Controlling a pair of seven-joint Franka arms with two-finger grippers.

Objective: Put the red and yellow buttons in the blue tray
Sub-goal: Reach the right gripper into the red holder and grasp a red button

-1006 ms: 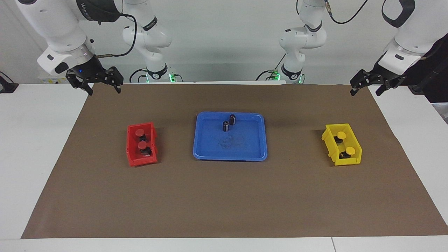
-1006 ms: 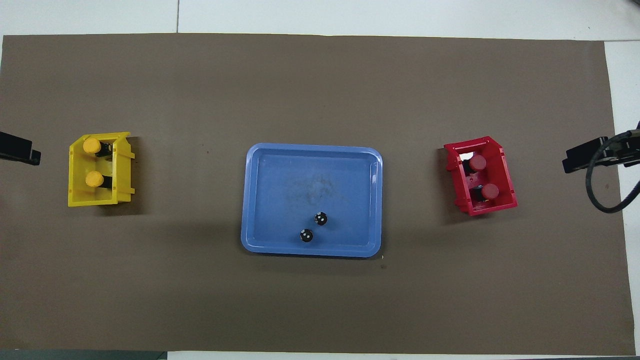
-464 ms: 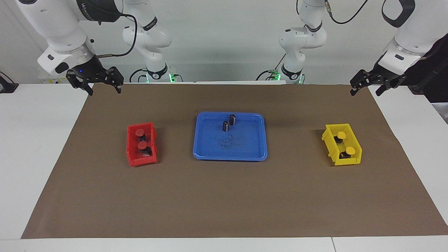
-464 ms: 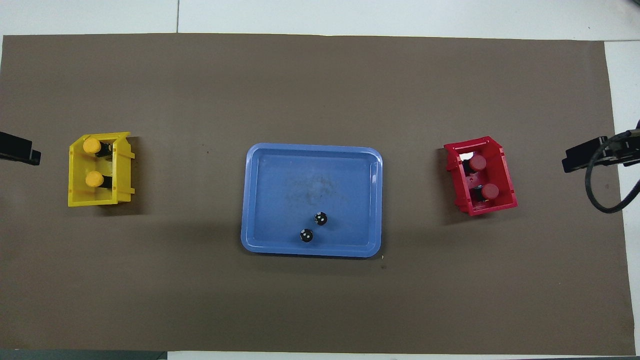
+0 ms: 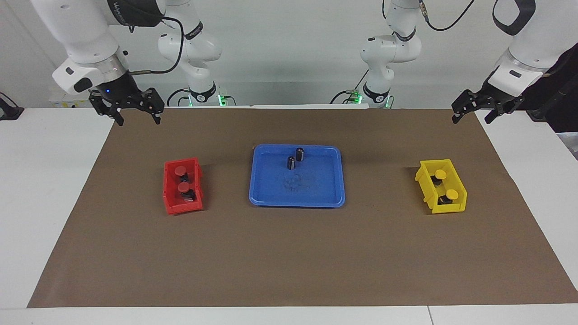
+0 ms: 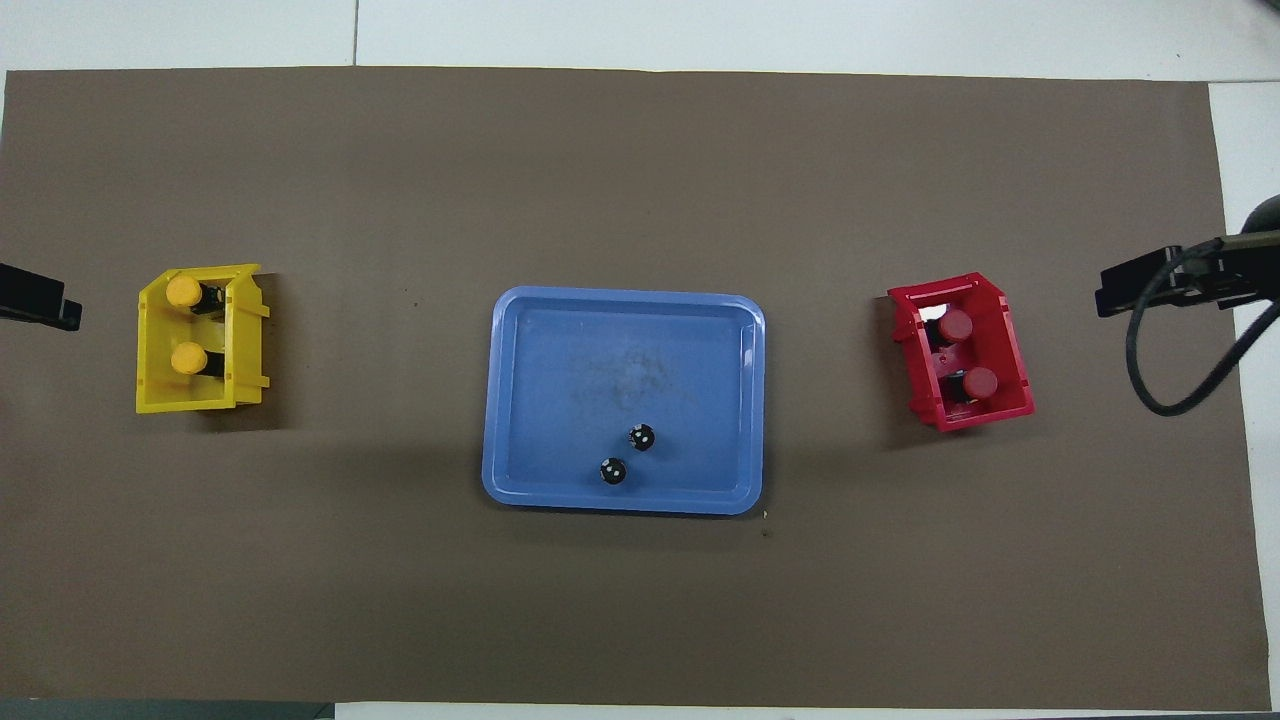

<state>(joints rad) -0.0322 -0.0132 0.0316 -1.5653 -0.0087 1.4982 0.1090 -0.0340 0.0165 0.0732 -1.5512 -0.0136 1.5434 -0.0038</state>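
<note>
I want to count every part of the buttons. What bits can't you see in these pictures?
- Red buttons: black bases half hidden by the red bin walls in both views.
- Yellow buttons: bases likewise sunk in the yellow bin.
- Left gripper and right gripper: overhead view's edges cut them off.

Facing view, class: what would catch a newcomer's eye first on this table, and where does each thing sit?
The blue tray lies mid-table, with two dark cylinders standing in its part nearest the robots. A red bin with two red buttons sits toward the right arm's end, a yellow bin with two yellow buttons toward the left arm's end. The right gripper and left gripper hang open over the brown mat's short sides.
</note>
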